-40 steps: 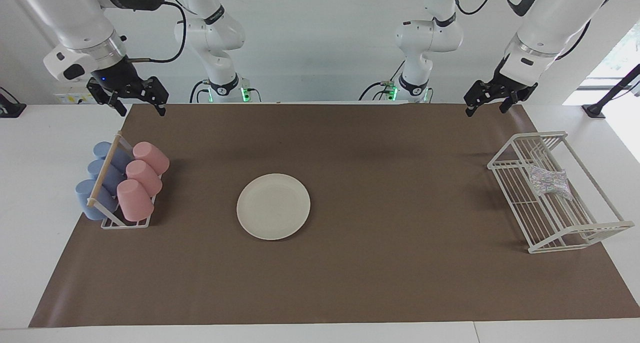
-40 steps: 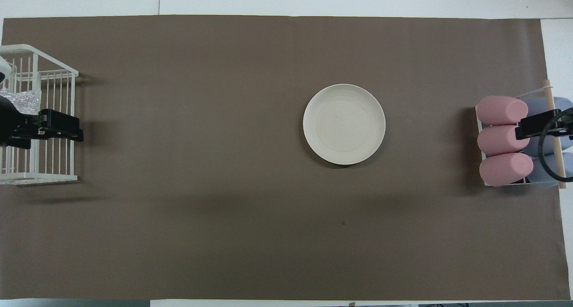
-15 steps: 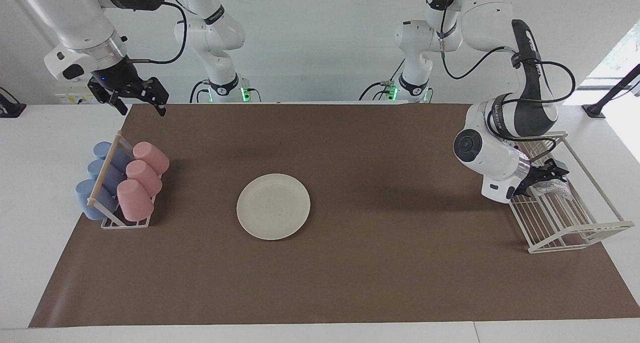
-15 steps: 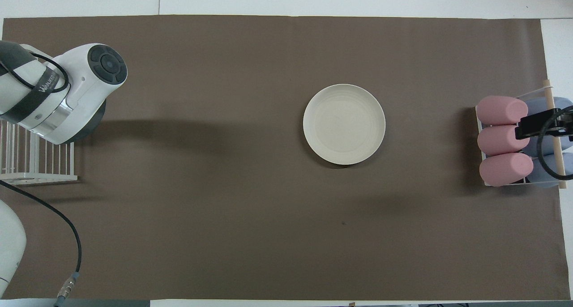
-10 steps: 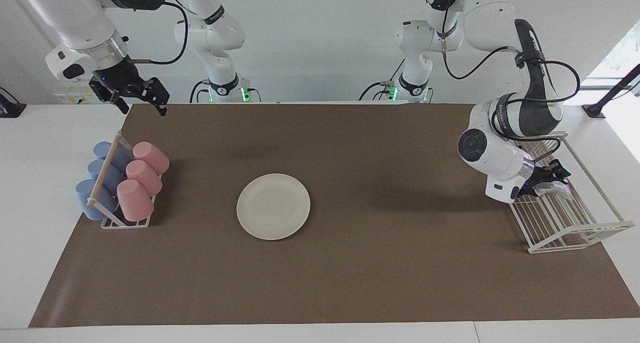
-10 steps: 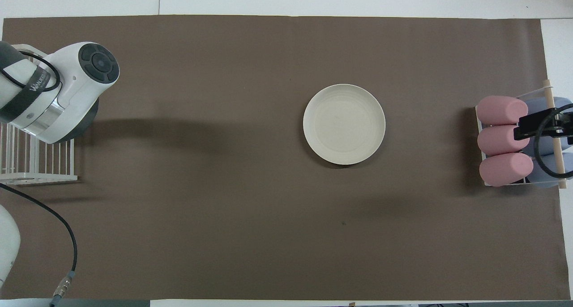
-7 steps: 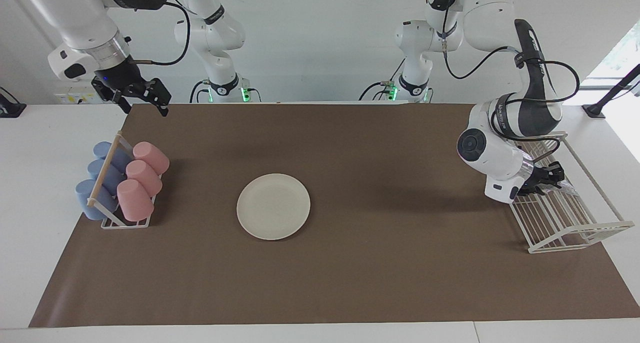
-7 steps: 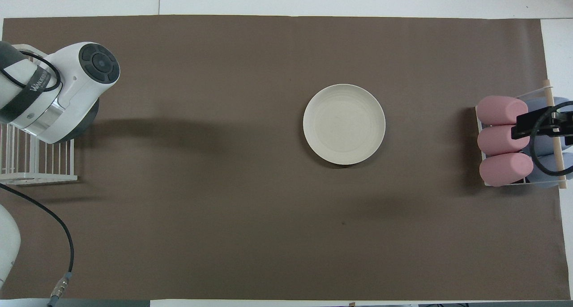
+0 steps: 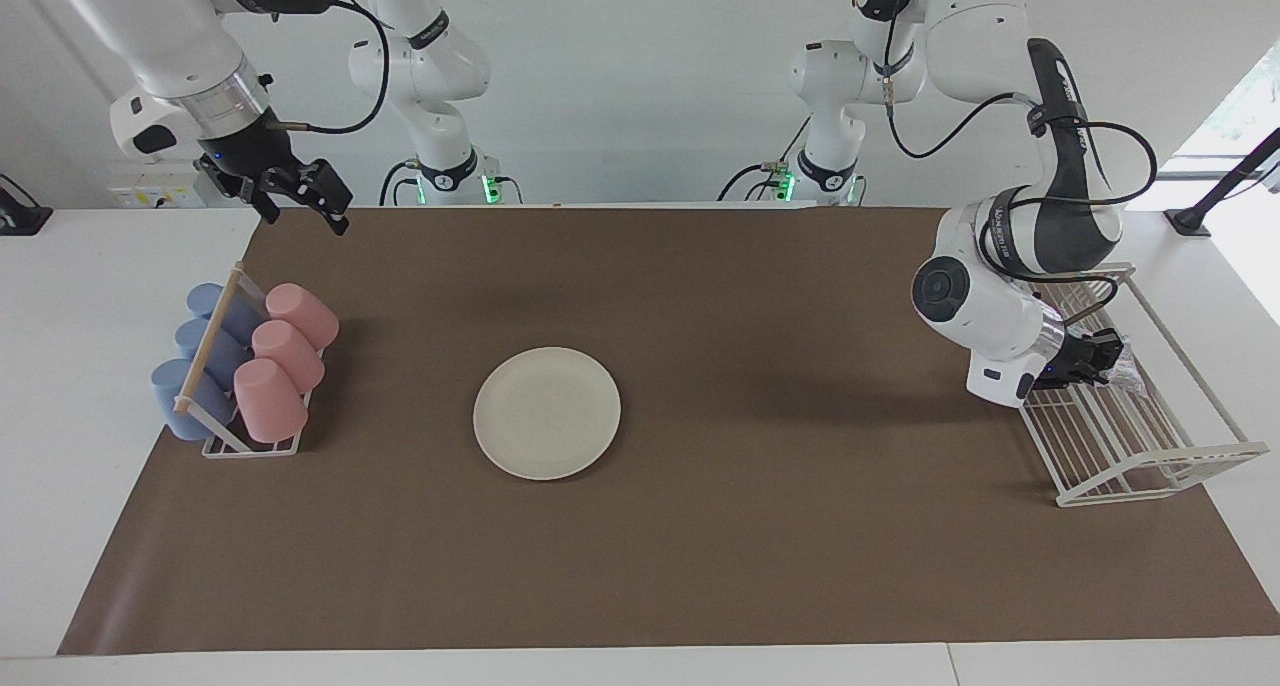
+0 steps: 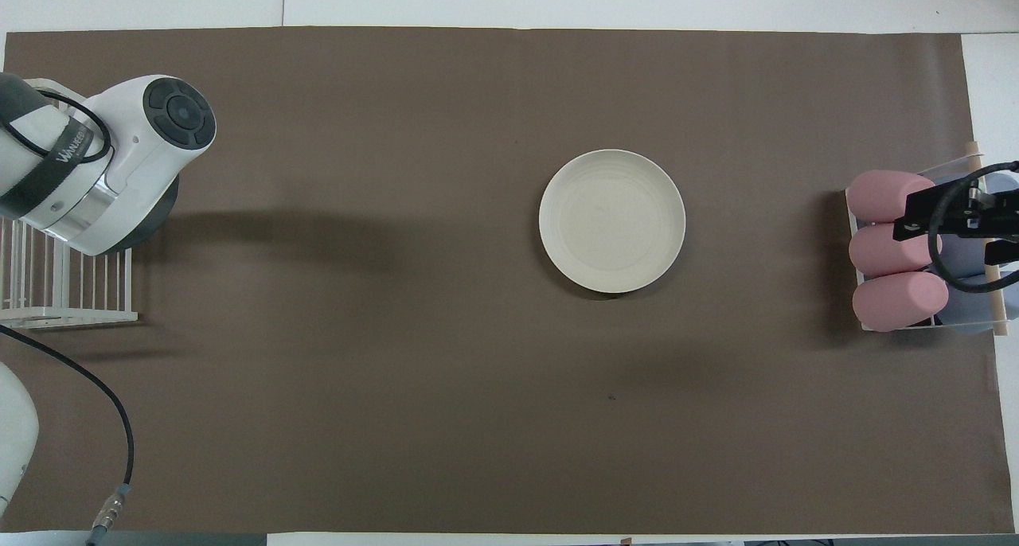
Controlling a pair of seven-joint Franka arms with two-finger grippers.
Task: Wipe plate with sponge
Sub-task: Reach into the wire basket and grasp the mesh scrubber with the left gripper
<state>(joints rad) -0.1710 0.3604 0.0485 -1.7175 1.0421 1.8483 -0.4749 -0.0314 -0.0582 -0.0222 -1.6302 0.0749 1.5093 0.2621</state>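
Step in hand, by judgement: picking up the sponge [image 9: 1122, 370], with no wiping begun. Left tool [image 9: 1098, 356] reached into the white wire rack [image 9: 1140, 446] at the left arm's end of the bench, fingertips closed together on the near edge of the sponge; only a crinkly, silvery scrap of it visible past the tool in the facing view. Sponge hidden under the left arm's wrist in the overhead view, as also the tool itself. Whether the pad was lifted clear of the rack's wires or lay on them: impossible to tell.

Plate [image 9: 547, 412] flat and bare on the brown mat [image 9: 700, 566], about mid-bench, somewhat toward the right arm's end, well apart from the rack and from the sponge.

Right tool [image 9: 298, 198] held up in the air with fingers spread wide and nothing in them, over the rack of pink cups [image 9: 280, 361] and blue cups [image 9: 195, 366]; that arm slowly moving.

Next move, by judgement: lifting the sponge up and out between the rack's rails without snagging the wires, carrying it across the mat, then lowering it flat onto the plate. Likely risks: soft pad slipping from a thin edge grip; plate sliding under the wipe, unheld.
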